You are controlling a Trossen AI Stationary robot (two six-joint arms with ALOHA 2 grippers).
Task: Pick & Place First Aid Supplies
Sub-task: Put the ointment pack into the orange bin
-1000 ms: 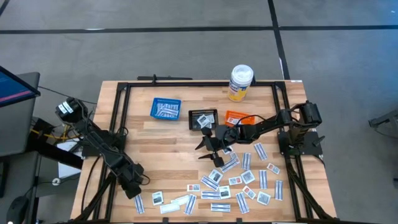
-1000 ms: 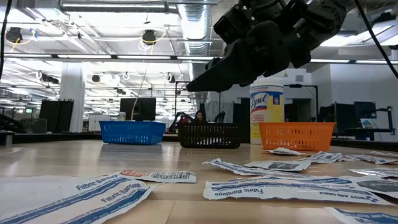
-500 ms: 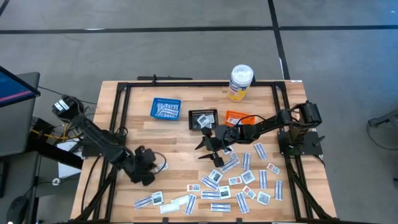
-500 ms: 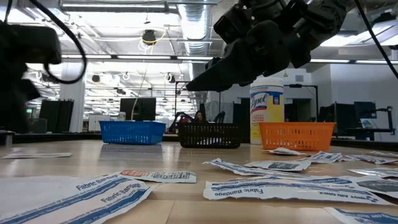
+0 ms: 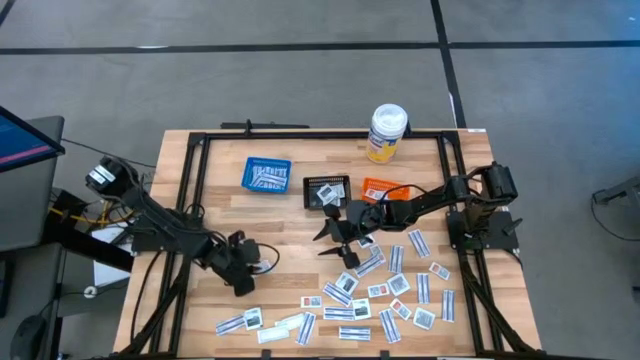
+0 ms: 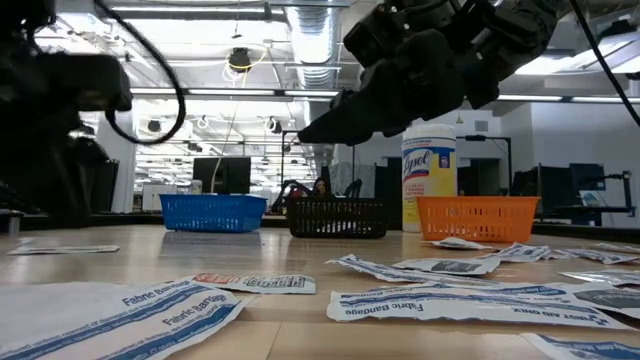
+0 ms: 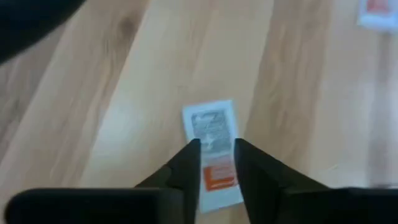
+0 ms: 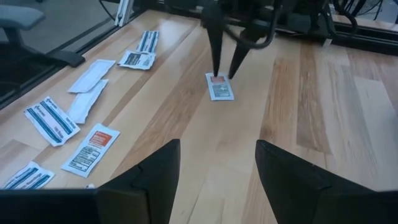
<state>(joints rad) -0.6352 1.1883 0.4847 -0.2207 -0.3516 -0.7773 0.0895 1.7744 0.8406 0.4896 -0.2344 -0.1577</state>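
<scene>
Wood table (image 5: 290,215) – packet (image 7: 213,151) flat, long axis along L gripper (image 7: 217,163) fingers – spread, straddling it.

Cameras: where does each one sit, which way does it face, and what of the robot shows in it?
High view: overhead, slanting down; both arms, left gripper over a small packet, right gripper mid-table.
Low view: table height, looking across at the baskets; right arm overhead, left arm at the edge.
Left wrist view: down past its fingers, astride a small packet.
Right wrist view: across the table past its open fingers.
Shared: right wrist view shows that small packet with the left gripper above.
</scene>
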